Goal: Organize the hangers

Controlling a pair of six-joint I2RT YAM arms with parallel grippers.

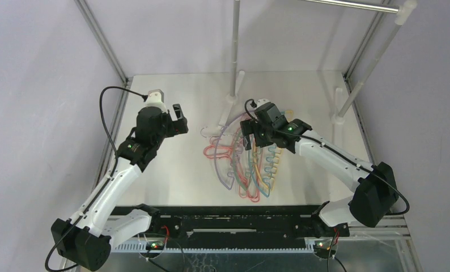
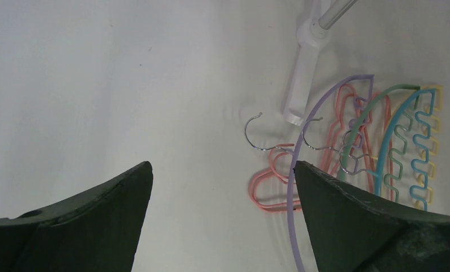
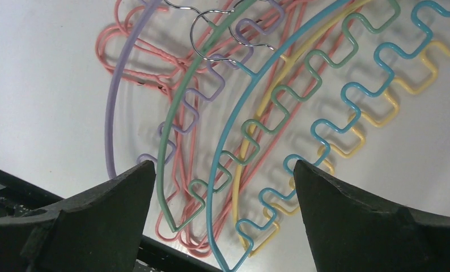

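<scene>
Several thin hangers lie tangled in a pile (image 1: 246,164) on the table's middle: pink (image 3: 132,56), purple (image 3: 110,113), green (image 3: 169,147), blue (image 3: 223,164) and yellow (image 3: 376,116), some with wavy notched arms. Their metal hooks (image 2: 257,133) point to the left. My right gripper (image 1: 250,139) hangs open and empty just above the pile; the right wrist view (image 3: 223,192) shows the green and blue arms between its jaws, untouched. My left gripper (image 1: 180,118) is open and empty, left of the pile and apart from it. In the left wrist view (image 2: 223,192), the purple hanger (image 2: 293,192) runs past the right finger.
A silver rail (image 1: 353,5) spans the far right on poles (image 1: 234,45) with white feet (image 1: 234,93) (image 1: 339,110) just behind the pile. One foot (image 2: 302,85) shows in the left wrist view. Frame posts (image 1: 101,39) stand at the table's corners. A black strip (image 1: 240,226) lines the near edge.
</scene>
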